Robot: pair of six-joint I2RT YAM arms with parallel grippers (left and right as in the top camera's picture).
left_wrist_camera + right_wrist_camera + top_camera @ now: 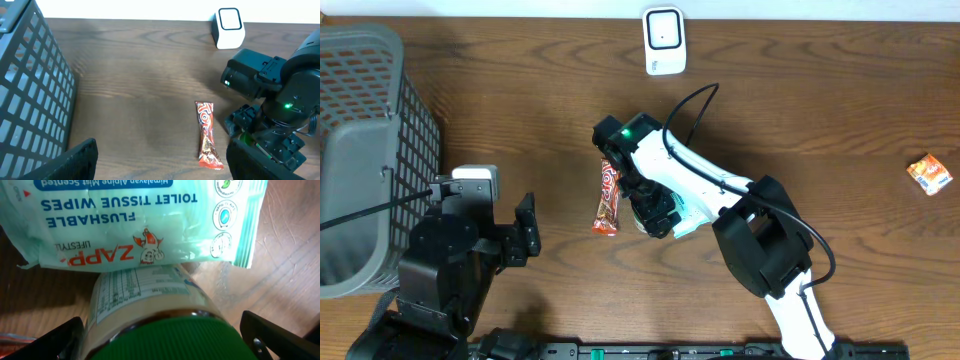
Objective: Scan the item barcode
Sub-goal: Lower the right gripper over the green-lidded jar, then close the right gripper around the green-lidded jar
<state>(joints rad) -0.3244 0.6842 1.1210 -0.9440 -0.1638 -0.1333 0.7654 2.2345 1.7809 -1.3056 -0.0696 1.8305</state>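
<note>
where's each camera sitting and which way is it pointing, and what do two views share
Overhead: above the table, looking straight down on candy bar, scanner, basket; left arm and right arm show.
Left wrist: on the left arm, looking across the table toward the scanner; left pincer at the bottom corners.
Right wrist: on the right arm, close over a green-lidded jar and wipes pack; right pincer at the bottom corners.
Shared: overhead and left wrist both catch candy bar, scanner, basket.

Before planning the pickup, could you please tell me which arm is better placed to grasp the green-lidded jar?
Right, probably. The right gripper hangs open directly over the green-lidded, pale-labelled jar, a finger on either side. The left gripper, open and empty, sits beside the grey mesh basket, farther from it.
</note>
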